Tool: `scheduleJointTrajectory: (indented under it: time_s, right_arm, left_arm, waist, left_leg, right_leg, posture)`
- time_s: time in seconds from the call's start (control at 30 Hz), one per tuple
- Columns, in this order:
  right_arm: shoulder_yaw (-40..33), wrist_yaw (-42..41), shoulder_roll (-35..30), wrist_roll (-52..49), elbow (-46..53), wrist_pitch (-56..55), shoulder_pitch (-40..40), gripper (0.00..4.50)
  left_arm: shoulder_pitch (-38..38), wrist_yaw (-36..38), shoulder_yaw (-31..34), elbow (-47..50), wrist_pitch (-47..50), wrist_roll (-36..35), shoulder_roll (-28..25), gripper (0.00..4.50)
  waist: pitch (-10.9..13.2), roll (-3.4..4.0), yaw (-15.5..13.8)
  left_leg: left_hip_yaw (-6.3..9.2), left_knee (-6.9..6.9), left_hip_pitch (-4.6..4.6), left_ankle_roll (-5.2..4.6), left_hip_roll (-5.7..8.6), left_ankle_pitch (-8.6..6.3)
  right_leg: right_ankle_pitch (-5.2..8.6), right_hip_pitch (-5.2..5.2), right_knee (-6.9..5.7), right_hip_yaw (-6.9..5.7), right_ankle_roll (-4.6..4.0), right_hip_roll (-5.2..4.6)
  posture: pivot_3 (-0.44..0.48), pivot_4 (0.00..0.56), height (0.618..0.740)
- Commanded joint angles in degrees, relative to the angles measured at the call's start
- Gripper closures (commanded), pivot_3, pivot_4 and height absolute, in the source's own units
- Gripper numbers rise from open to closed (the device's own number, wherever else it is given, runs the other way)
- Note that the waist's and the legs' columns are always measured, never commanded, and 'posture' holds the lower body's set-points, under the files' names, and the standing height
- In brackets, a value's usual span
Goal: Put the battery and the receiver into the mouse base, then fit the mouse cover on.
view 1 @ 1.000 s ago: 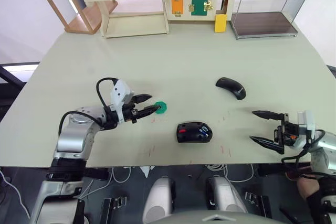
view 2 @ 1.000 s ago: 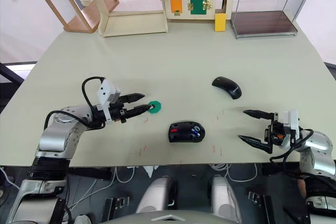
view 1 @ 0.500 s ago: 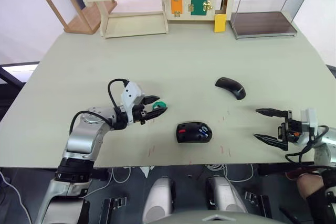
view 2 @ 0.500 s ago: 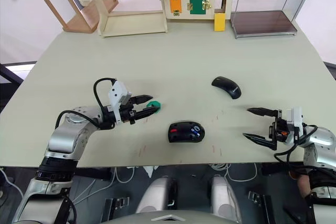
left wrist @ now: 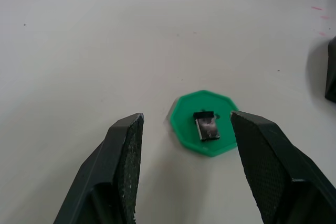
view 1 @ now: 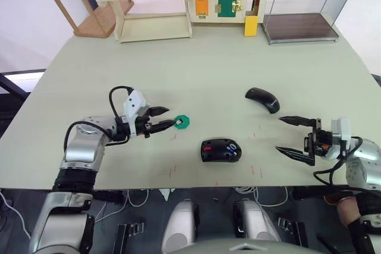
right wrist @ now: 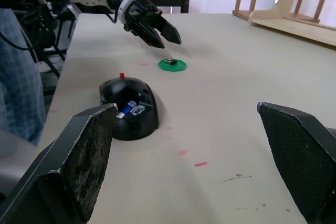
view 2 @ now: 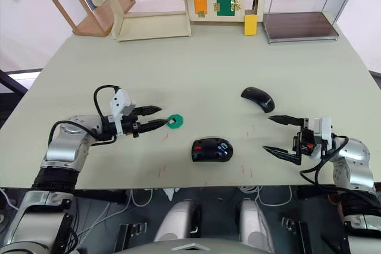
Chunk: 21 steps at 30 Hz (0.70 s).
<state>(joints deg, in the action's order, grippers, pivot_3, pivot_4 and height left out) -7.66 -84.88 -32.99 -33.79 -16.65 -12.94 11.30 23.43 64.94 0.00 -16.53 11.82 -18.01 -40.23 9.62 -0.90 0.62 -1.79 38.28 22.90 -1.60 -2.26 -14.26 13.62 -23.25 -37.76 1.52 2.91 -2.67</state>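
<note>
The mouse base (view 1: 220, 149) lies open near the table's front edge, red parts showing, with the blue battery (right wrist: 127, 109) lying inside it. The receiver (left wrist: 206, 126), a tiny black and silver plug, rests on a green disc (view 1: 183, 122) to the base's left. My left gripper (view 1: 170, 117) is open, its fingertips just short of the disc and on either side of it, holding nothing. The glossy black mouse cover (view 1: 262, 99) sits behind and right of the base. To the right of the base, my right gripper (view 1: 287, 134) is wide open and empty, pointing at it.
At the table's back edge stand a wooden shelf (view 1: 152, 4), a latch board (view 1: 226, 1) and a wire rack (view 1: 300, 4). A person's leg (right wrist: 16, 77) in jeans appears beside the table in the right wrist view. Small red marks dot the tabletop near the base.
My left gripper pushed in over the green disc, then drew back a little to its edge. My right gripper moved inward toward the mouse base.
</note>
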Motion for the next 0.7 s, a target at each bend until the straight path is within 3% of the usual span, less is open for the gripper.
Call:
scheduleJointTrajectory:
  time_s: [0.03, 0.13, 0.27, 0.7]
  right_arm:
    - [-1.06, 1.25, 0.87, 0.37, 2.02, -0.99, -0.84, 0.00]
    - [-1.47, 1.45, 2.05, 0.89, 1.34, -3.15, -1.99, 0.00]
    - [-1.70, 2.07, 3.04, 1.22, 1.52, -4.40, -3.11, 0.00]
    - [-1.10, 2.64, 4.55, 1.78, 0.48, -6.37, -2.73, 0.00]
  left_arm:
    - [1.88, 1.80, 0.52, -1.84, -2.61, 0.55, -0.32, 1.68]
    - [2.79, 2.42, 0.21, -2.19, -1.53, 0.14, 0.12, 1.68]
    - [3.09, 2.44, 0.00, -1.39, -1.08, 0.57, 0.50, 3.29]
    - [-0.56, 0.17, -0.09, 6.13, 2.90, 0.56, 0.72, 3.29]
  waist:
    - [0.01, -0.02, -0.02]
    - [0.01, -0.02, -0.01]
    - [0.01, -0.02, 0.02]
    - [0.03, -0.03, 0.11]
  left_leg:
    - [0.01, 0.00, 0.00, 0.00, 0.00, 0.00]
    - [0.03, 0.00, 0.02, 0.00, 0.00, 0.00]
    - [0.01, 0.00, 0.02, 0.00, 0.00, 0.00]
    - [0.02, 0.00, 0.01, 0.00, 0.00, 0.00]
  right_leg:
    - [0.00, 0.00, 0.00, -0.01, 0.00, 0.00]
    - [0.00, 0.00, -0.01, -0.03, 0.00, 0.00]
    - [0.00, 0.00, -0.02, -0.01, 0.01, 0.00]
    - [0.00, -0.02, -0.06, 0.00, 0.00, 0.01]
  posture:
    - [0.000, 0.150, 0.740]
    - [0.000, 0.150, 0.740]
    - [0.000, 0.150, 0.740]
    - [0.000, 0.150, 0.740]
